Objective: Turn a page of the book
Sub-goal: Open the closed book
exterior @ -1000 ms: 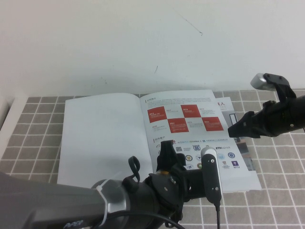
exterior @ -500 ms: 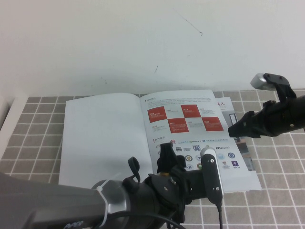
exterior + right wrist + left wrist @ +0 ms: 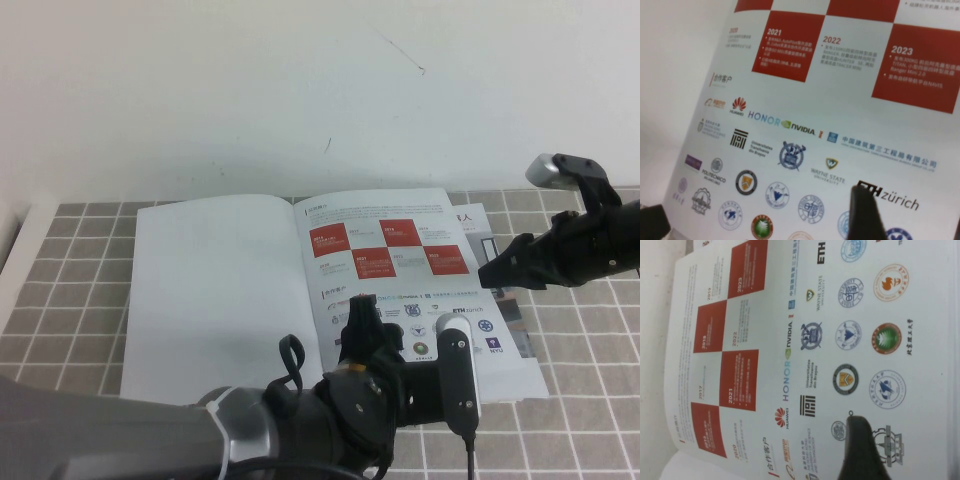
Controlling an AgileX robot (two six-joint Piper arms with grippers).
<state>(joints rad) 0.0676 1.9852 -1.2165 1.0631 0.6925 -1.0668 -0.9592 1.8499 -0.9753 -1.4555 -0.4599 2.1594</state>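
Note:
The book [image 3: 215,280] lies open on the tiled table, its left-hand sheet blank white. The page [image 3: 400,250] on the right lies flat, with red squares and rows of small logos; it fills the left wrist view [image 3: 790,340] and the right wrist view [image 3: 815,100]. My left gripper [image 3: 361,303] is part open and empty, low over the logo rows at the page's near part; its tip [image 3: 856,422] is close above the paper. My right gripper [image 3: 484,275] is part open and empty at the page's right edge, with its tip [image 3: 860,192] over the logos.
A larger printed piece with grey photos [image 3: 515,325] sticks out from under the book on the right. The grey tiled table [image 3: 70,290] runs back to a white wall [image 3: 300,90]. My left arm fills the near foreground.
My left arm has shifted slightly to the right over the lower part of the page. The right arm and the page have not moved.

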